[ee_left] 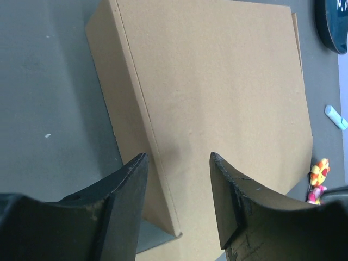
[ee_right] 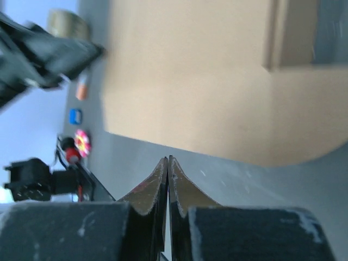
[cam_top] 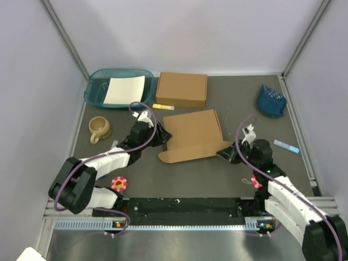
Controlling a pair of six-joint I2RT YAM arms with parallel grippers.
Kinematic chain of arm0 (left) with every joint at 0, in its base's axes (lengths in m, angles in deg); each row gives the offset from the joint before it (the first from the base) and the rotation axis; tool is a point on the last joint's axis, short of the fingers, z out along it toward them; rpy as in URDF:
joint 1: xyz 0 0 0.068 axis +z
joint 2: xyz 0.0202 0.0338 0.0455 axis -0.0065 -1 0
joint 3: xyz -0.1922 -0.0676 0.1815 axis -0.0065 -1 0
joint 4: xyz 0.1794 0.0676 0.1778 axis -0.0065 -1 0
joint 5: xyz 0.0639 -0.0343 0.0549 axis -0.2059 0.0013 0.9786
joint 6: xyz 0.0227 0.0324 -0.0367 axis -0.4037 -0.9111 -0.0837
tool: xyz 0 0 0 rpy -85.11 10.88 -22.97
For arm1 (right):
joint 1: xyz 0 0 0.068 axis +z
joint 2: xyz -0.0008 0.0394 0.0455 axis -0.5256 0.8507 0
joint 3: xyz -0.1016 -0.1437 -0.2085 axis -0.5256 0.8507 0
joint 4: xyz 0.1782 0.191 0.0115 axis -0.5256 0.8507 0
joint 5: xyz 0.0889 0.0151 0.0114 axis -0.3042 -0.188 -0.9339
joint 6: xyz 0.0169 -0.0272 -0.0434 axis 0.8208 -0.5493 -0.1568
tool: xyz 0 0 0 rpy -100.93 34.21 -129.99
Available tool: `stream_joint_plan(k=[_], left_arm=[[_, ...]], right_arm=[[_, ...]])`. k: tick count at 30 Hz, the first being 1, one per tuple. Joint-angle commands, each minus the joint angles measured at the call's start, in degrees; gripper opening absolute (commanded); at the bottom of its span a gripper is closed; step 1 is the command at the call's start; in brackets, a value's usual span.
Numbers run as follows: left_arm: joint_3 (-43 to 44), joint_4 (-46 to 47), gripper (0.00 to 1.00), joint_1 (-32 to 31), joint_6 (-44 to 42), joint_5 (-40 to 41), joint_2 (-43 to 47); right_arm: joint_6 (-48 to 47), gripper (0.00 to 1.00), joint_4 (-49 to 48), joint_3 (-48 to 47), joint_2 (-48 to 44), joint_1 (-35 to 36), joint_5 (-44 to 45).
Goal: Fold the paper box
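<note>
The paper box (cam_top: 191,135) stands folded up in the middle of the table, a brown cardboard box with its lid down and its front flap sticking out. My left gripper (cam_top: 159,136) is at its left edge. In the left wrist view the gripper (ee_left: 176,166) is open, with its jaws standing over the box's (ee_left: 217,81) side wall and nothing gripped. My right gripper (cam_top: 224,155) is at the box's front right corner. In the right wrist view it (ee_right: 167,160) is shut and empty, just short of the cardboard's (ee_right: 190,81) edge.
A closed twin brown box (cam_top: 182,89) sits behind the paper box. A teal tray (cam_top: 95,89) with a white sheet (cam_top: 125,89) is at the back left. A mug (cam_top: 99,128), a yellow marker (cam_top: 163,106), a blue pouch (cam_top: 271,100) and a light blue marker (cam_top: 286,145) lie around.
</note>
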Motion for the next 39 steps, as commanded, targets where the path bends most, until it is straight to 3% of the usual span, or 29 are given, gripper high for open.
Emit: stream_joint_plan(k=[1,2,3,4,7,9,15,19,25,30,39], left_arm=[[1.1,0.8,0.55,1.0,-0.4,2.3,3.2],[1.3,0.8,0.55,1.3,-0.4,2.7,3.4],[1.7,0.9,0.55,1.6,-0.3,3.0,3.6],[1.9,0.9,0.56,1.9,-0.2,2.9,3.4],[3.1,1.2,0.57,3.0,0.8,2.6,2.3],[3.8,1.5,0.58,3.1,0.9,3.5,0.9],[6.2,3.6,0.60,3.5,0.9,2.8,-6.0],[7.2,4.8,0.60,3.6,1.0,1.3,-9.7],[8.5,6.2,0.57,3.6,0.6,-0.9,-13.5],[10.5,6.7,0.48,3.9,-0.2,-5.2,-16.9],[9.0,7.7,0.41,3.8,1.5,-10.4,-18.3]], right_arm=[[-5.7,0.00,8.1,-13.1,-7.3,-0.1,6.6],[-6.9,0.03,9.5,-16.4,-7.6,-0.1,8.4],[-8.1,0.15,11.5,-18.0,-7.3,-0.1,10.5],[-10.4,0.42,12.5,-19.4,-6.4,-0.1,14.2],[-12.8,0.75,15.8,-25.4,0.9,-0.1,19.7],[-13.3,0.82,16.1,-28.8,8.6,-0.1,21.7],[-12.5,0.86,1.7,-31.4,24.6,-0.1,21.6],[-12.0,0.86,-0.6,-35.8,35.7,-0.1,20.6],[-12.3,0.86,-3.7,-37.6,41.1,-0.1,18.8],[-11.3,0.67,-6.7,-36.0,44.0,0.2,14.4],[-8.3,0.45,-9.7,-24.0,39.8,5.8,16.3]])
